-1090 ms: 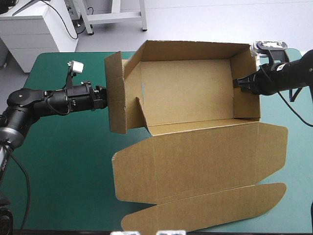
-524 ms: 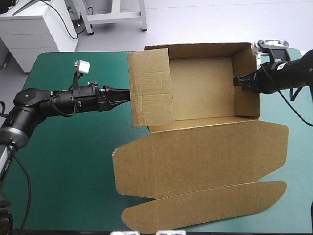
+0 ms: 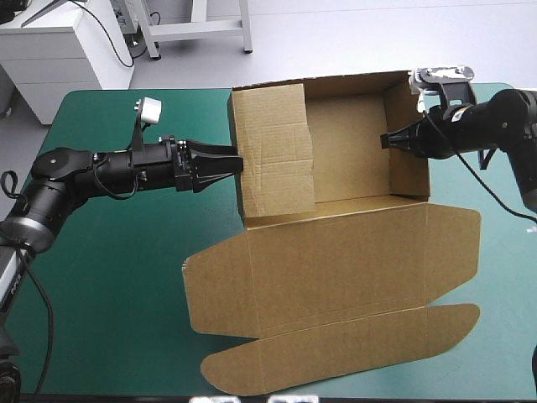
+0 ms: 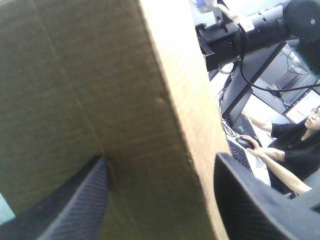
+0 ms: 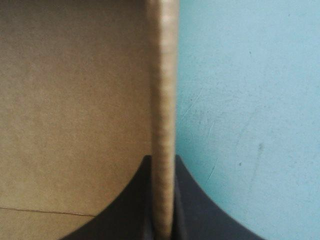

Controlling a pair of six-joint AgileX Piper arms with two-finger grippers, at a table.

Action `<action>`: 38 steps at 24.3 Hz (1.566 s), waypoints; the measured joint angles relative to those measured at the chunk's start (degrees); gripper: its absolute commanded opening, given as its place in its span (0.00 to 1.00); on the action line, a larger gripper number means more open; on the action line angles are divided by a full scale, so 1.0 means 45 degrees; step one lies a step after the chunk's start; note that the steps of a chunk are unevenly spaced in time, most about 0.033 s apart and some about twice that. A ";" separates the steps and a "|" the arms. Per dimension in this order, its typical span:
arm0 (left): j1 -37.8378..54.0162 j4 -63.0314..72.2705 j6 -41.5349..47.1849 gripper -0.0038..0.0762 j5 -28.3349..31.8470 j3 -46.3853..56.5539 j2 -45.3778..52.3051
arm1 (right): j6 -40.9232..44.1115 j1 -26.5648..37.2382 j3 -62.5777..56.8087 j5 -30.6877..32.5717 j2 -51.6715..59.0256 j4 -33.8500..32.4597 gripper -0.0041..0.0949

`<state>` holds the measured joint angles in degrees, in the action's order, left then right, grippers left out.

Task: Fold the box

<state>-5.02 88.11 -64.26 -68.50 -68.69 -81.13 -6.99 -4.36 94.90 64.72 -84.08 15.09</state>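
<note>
Teal-green table cover (image 3: 109,277) lay under everything. My left gripper (image 3: 225,165) had its black fin fingers (image 4: 75,210) spread wide and nothing pinched, tips at the outer side of the left end panel (image 3: 270,151) of the brown cardboard box (image 3: 336,260). In the left wrist view that panel's edge ran up between the two fingers. The panel tilted inward over the tray floor, not upright.

My right gripper (image 3: 388,140) was at the opposite end, fingers pressed together on the right end wall (image 3: 409,143). The right wrist view showed the board edge sandwiched between them, tray floor on one side, cover on the other.

The box sat at the table's far middle, back and right walls raised, lid and tuck flap (image 3: 336,357) flat toward the near edge. Its long axis ran left to right, arm to arm.

Key relation: the loose panel lay straight ahead of the left gripper, so the left arm was nearer. My guess was that it needed raising upright next. Risk as I judged it: the box sliding if the right pinch slipped.
</note>
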 measured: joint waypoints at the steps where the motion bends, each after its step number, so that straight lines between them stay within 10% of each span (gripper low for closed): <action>1: 0.0000 -0.0012 0.0000 0.61 0.0000 0.0000 0.0000 | 0.0060 -0.0031 0.0000 -0.0029 0.0000 -0.0032 0.03; 12: -0.0270 -0.2643 0.1859 0.61 0.0892 -0.1075 0.0000 | 0.0754 -0.0483 0.0000 -0.0421 0.0000 -0.0450 0.03; 25: -0.3599 -1.2907 1.0970 0.59 0.4821 -0.3608 -0.0083 | 0.2151 -0.1455 0.0000 -0.1279 -0.0054 -0.1103 0.03; 32: -0.4118 -1.5014 1.3063 0.39 0.4856 -0.3954 -0.0405 | 0.2196 -0.1626 0.0000 -0.1306 -0.0054 -0.1042 0.03; 38: -0.4273 -1.5973 1.3419 0.04 0.4637 -0.4724 -0.0909 | 0.2894 -0.2173 0.0000 -0.1363 -0.0285 -0.1906 0.03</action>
<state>-24.25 16.23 -3.87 -47.63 -89.95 -85.22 6.04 -14.14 94.90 58.59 -85.36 6.51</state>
